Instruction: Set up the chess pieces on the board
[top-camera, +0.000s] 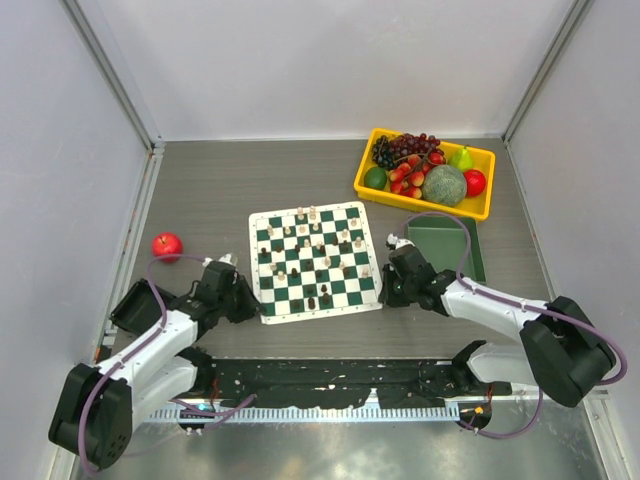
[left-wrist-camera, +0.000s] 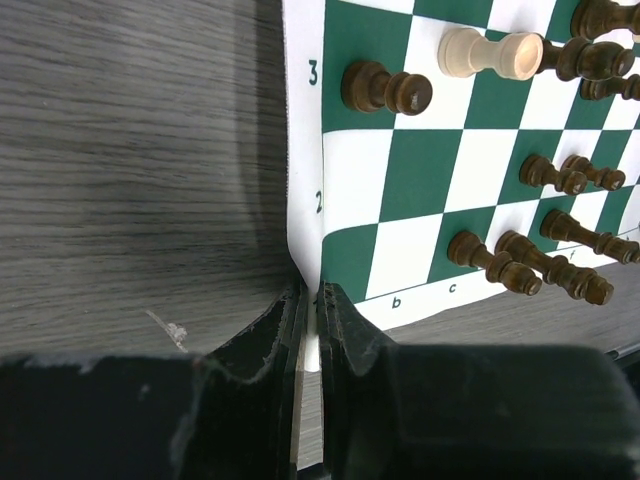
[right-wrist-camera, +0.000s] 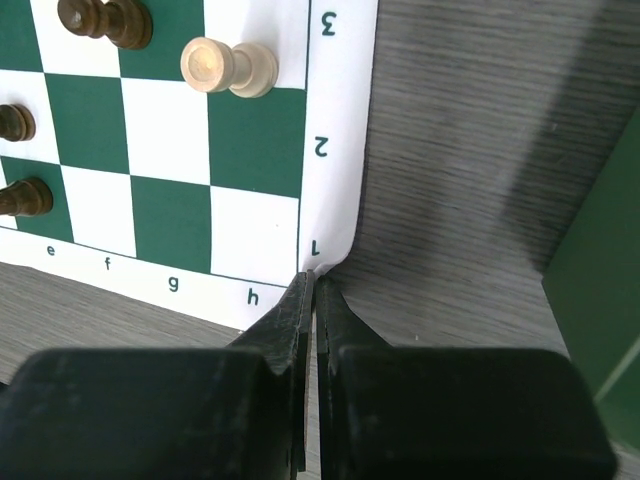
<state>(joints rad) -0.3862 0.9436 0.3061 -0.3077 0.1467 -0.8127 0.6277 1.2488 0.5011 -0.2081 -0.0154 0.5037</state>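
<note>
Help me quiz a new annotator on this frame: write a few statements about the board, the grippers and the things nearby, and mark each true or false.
1. The left gripper and right gripper are each shut on a near corner of the board. True.
2. The apple lies on the board. False: it lies off the board, to its left.
3. The yellow tray holds fruit. True.
4. The green bin sits left of the board. False: it sits to the right, by the right gripper.
5. The pieces stand in neat rows at both ends. False: they are scattered across the squares.
</note>
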